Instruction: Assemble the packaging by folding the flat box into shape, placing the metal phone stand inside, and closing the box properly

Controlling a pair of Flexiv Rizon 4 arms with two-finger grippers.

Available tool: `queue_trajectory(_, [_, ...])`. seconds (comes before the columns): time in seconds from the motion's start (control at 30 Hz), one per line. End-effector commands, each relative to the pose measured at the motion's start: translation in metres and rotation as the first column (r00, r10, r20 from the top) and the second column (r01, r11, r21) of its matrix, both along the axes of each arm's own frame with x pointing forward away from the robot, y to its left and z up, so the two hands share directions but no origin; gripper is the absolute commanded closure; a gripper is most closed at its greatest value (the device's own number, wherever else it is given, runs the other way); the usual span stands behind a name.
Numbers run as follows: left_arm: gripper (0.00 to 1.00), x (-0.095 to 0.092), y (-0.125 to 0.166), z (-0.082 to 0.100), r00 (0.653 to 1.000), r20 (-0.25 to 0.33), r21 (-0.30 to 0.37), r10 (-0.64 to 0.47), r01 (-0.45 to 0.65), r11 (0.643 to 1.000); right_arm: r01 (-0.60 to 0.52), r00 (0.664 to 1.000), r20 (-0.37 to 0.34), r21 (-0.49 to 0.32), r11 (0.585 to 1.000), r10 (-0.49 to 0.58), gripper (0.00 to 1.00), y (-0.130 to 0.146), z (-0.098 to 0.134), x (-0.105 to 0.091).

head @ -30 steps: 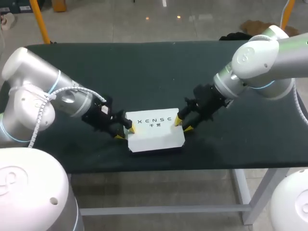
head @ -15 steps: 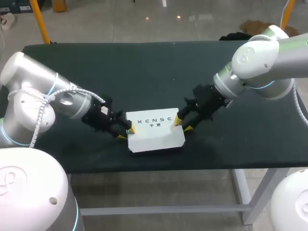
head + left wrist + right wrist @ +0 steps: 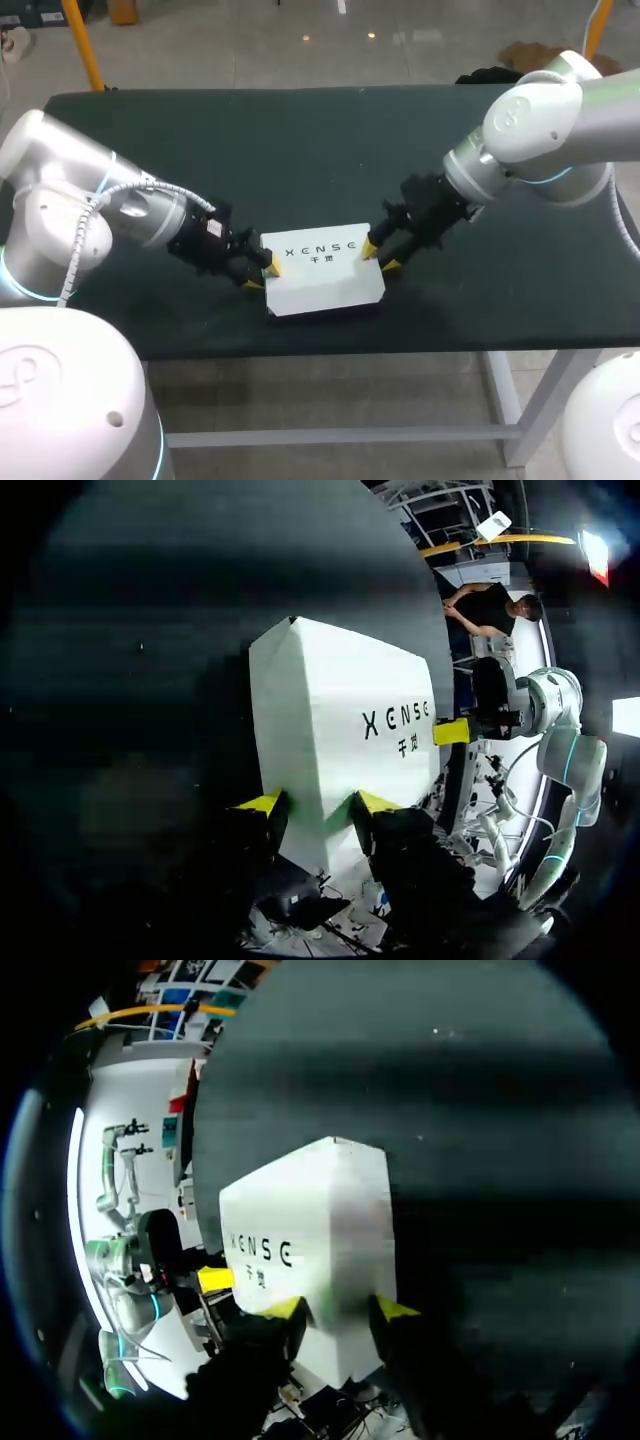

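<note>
The white box (image 3: 325, 272) with dark lettering lies flat and closed near the front of the table. My left gripper (image 3: 262, 275) clamps its left end, one yellow tip above and one below the edge. In the left wrist view the box (image 3: 340, 720) runs ahead from between the fingers of that gripper (image 3: 318, 805). My right gripper (image 3: 380, 257) holds the right end the same way. Its own view shows the box (image 3: 320, 1230) wedged in the gripper (image 3: 340, 1310). No metal phone stand is in sight.
The dark green table (image 3: 300, 140) carries nothing else. Its front edge runs close below the box. Both arms come in low from the sides.
My left gripper's fingers have closed in on the box's left end, and the left arm's upper part has shifted slightly. The box and the right arm have stayed put.
</note>
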State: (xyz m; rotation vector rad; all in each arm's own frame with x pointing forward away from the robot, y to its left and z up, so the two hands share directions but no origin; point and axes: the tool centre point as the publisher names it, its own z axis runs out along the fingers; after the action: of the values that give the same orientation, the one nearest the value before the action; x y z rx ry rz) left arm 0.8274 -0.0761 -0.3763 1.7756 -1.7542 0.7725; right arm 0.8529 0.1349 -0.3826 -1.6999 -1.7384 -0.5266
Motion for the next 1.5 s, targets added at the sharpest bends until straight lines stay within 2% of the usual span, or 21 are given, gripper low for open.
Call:
queue_trajectory(0.03, [0.54, 0.003, -0.006, 0.006, 1.000, -0.013, 0.007, -0.007, 0.008, 1.000, -0.002, 1.000, -0.002, 0.000, 1.000, 0.002, 0.54, 0.006, 0.004, -0.001])
queue_trajectory(0.73, [0.53, 0.006, -0.003, 0.004, 0.998, -0.059, 0.034, 0.001, 0.001, 0.999, 0.008, 1.000, -0.015, -0.013, 1.000, -0.008, 0.53, 0.002, 0.005, -0.001])
queue_trajectory(1.13, [0.53, 0.006, -0.001, 0.011, 0.997, -0.072, 0.048, 0.003, 0.001, 0.999, 0.006, 1.000, -0.022, -0.023, 1.000, -0.007, 0.52, 0.003, 0.006, -0.001])
queue_trajectory(1.5, [0.53, 0.008, -0.001, 0.016, 0.993, -0.117, 0.075, 0.000, 0.008, 0.997, 0.003, 0.999, -0.032, -0.031, 1.000, -0.004, 0.52, 0.003, 0.009, 0.000])
